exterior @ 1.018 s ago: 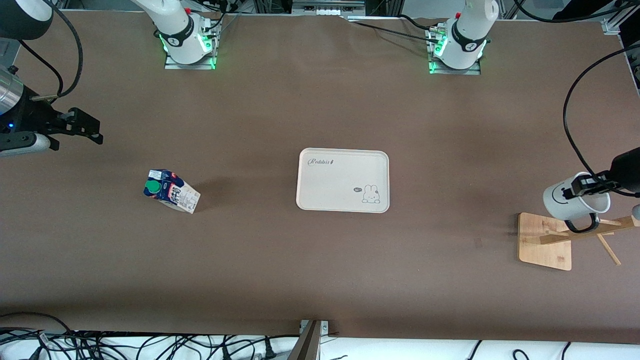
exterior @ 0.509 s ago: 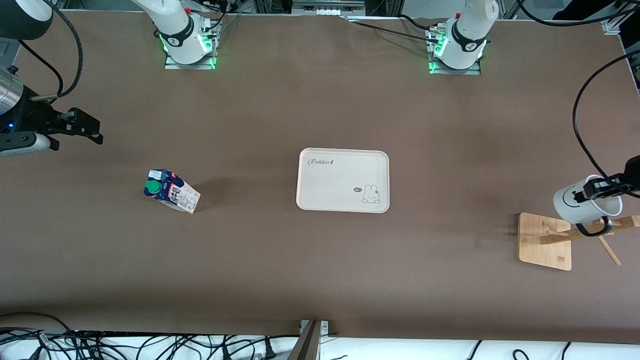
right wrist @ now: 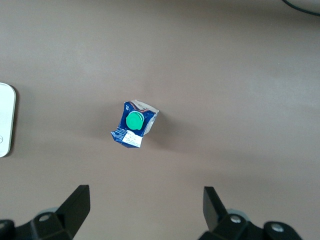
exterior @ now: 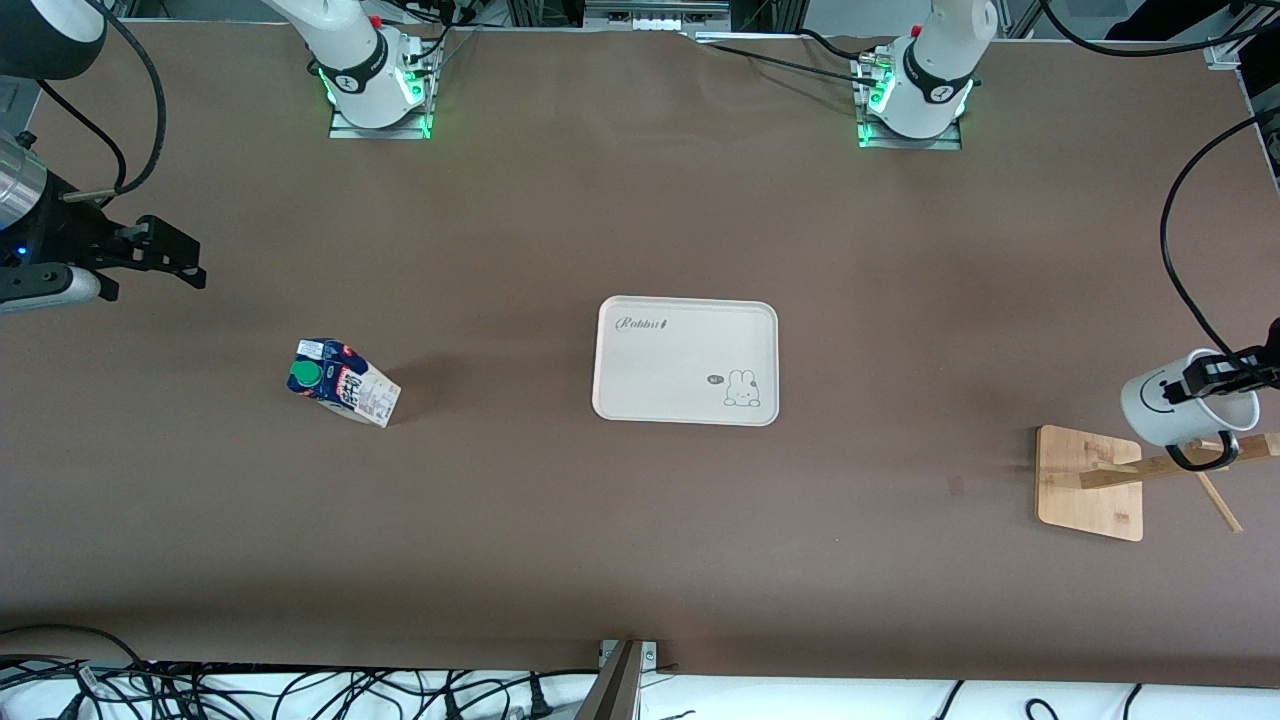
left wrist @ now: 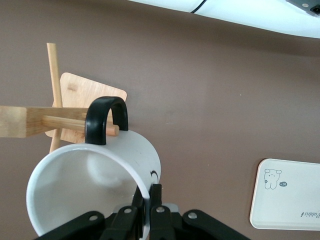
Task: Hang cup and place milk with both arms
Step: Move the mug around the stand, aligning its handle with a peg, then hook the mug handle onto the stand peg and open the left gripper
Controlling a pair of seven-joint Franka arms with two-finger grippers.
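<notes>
- Two jobs are in hand at once, and only the cup (exterior: 1185, 410) is being handled; the milk (exterior: 343, 383) has not yet been picked up.
- The cup is carried by the left gripper (left wrist: 148, 207), which is clenched on the rim wall, one finger inside the cup and one outside.
- The cup is held about upright at the wooden rack (exterior: 1090, 482) at the left arm's end of the surface, its mouth turned toward the wrist camera and its black handle (left wrist: 105, 119) toward the rack.
- The relation that the coming move turns on is seen in the left wrist view: the peg (left wrist: 80, 123) crosses the handle loop, with its tip showing just past the loop. It cannot be told whether the handle already rests on the peg.
- The next move is judged to be a small level shift toward the rack's post so that the loop goes further onto the peg, before the cup is let go.
- The milk stands on the surface toward the right arm's end, well apart from the tray (exterior: 686, 360) in the middle.
- The right gripper (right wrist: 145, 210) is spread wide and holds nothing; it waits above the surface, with the green cap (right wrist: 134, 120) in sight ahead of its fingers.
</notes>
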